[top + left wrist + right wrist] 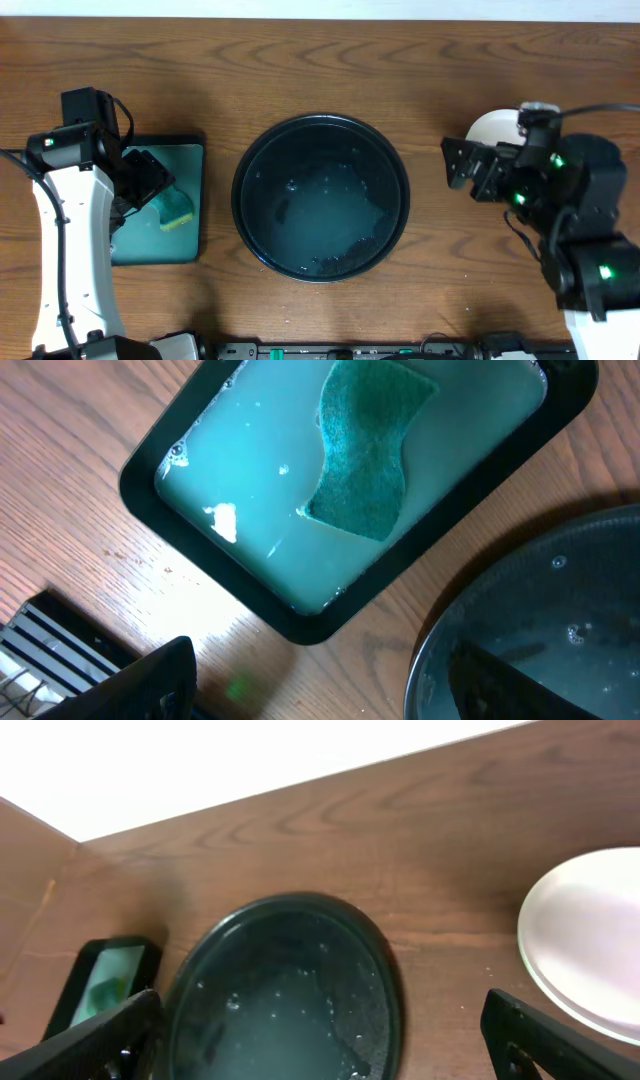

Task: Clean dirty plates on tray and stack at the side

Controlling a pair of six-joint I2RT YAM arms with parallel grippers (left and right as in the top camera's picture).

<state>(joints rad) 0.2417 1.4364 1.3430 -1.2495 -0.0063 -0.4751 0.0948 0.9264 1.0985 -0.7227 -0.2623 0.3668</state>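
Plates (488,128) sit stacked right of the tray (320,122). Right tool (456,165) spread beside them; left tool (152,178) spread, left of the tray, above the sponge (176,212).

The table (320,60) is brown wood with a clear grain and a low sheen. The round tray (238,190) is glossy black, wet and beaded with droplets. On the left, the sponge (368,450) looks rough and fibrous, lying in a smooth dark-rimmed rectangular tray (455,525) of shiny pale teal liquid. On the right, the plates (590,930) are smooth and softly glossy.
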